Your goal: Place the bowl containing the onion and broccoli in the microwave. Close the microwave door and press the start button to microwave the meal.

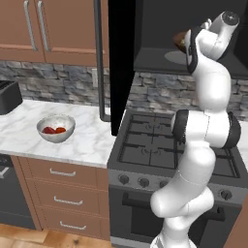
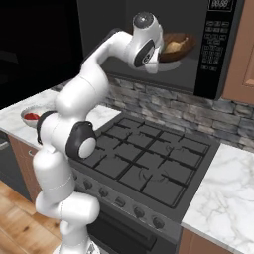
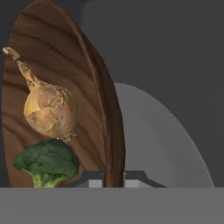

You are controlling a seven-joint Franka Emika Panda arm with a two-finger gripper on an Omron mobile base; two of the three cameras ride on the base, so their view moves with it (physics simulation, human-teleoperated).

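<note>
The dark brown wooden bowl (image 3: pixel 65 57) hangs inside the microwave's (image 2: pixel 213 74) dark cavity, just above the grey turntable (image 3: pixel 166 144). In it lie the tan onion (image 3: pixel 49 111) and the green broccoli (image 3: pixel 47 162). My gripper (image 3: pixel 114 180) is shut on the bowl's rim, one fingertip on each side of it. In the right base view the bowl (image 2: pixel 177 45) shows past my hand, onion (image 2: pixel 172 47) visible inside. The microwave door (image 1: pixel 121 63) stands wide open to the left, with its grey bar handle (image 1: pixel 100 63) on the outer edge.
A gas stove (image 1: pixel 150 145) lies below the microwave. A white bowl with red pieces (image 1: pixel 56 128) sits on the marble counter (image 1: pixel 87 140) at left, with a dark toaster (image 1: pixel 8 97) at the far left. The keypad (image 2: pixel 214 47) runs down the microwave's right side.
</note>
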